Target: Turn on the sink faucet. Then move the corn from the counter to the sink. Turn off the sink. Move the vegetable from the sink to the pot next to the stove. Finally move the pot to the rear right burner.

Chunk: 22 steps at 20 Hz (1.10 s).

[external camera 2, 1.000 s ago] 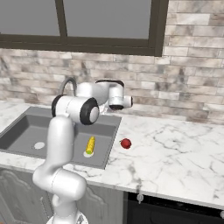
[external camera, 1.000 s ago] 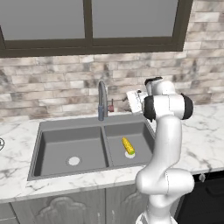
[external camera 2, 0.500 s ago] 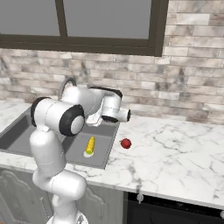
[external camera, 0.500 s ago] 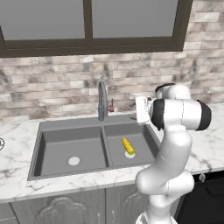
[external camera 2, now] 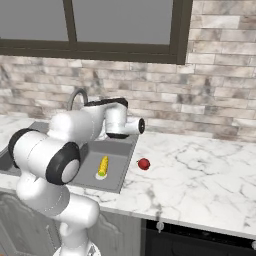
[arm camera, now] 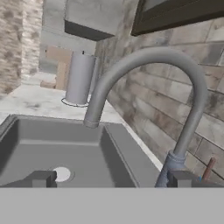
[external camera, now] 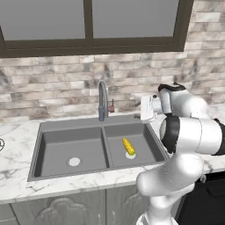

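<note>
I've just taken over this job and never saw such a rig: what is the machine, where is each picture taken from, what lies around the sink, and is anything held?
The machine is a white arm on a wheeled base. Two pictures look over it from behind, left and right; the third looks along its hand. The fingers stand open and hold nothing, aimed at the faucet, whose red-tipped lever shows at right. The corn lies in the sink, in the basin nearer the arm. A small red object sits on the marble counter.
</note>
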Available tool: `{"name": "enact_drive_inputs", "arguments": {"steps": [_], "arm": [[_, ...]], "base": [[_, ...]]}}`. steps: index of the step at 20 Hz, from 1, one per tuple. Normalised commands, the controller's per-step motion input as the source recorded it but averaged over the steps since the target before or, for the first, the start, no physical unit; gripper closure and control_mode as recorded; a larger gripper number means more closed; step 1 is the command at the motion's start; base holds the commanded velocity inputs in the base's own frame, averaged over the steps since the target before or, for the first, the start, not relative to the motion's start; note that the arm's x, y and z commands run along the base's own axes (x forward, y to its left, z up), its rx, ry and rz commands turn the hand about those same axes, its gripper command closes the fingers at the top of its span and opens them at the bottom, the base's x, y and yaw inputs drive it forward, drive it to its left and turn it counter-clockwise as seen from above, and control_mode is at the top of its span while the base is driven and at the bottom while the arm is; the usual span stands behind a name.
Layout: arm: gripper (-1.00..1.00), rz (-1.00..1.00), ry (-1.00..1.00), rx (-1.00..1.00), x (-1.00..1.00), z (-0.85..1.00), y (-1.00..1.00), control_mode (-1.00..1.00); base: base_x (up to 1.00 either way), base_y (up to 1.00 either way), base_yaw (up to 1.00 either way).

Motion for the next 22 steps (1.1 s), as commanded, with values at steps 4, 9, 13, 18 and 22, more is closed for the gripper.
{"name": "enact_drive_inputs", "arguments": {"steps": [4,9,13,18,22], "arm": [[-1.00,-0.15,0.30,-0.09,-0.57,0.16,-0.10,-1.00],[-1.00,-0.28,0.43,-0.08,-0.39,0.00,-0.03,-1.00],[-1.00,-0.25,0.51,-0.18,-0.05,-0.01,0.08,-1.00],[-1.00,-0.27,0.47,-0.20,0.00,-0.17,0.02,-1.00],[-1.00,-0.20,0.16,-0.17,0.00,-0.64,-0.03,-1.00]], "base": [[0.00,0.00,0.00],[0.00,0.00,0.00],[0.00,0.00,0.00],[0.00,0.00,0.00],[0.00,0.00,0.00]]}}
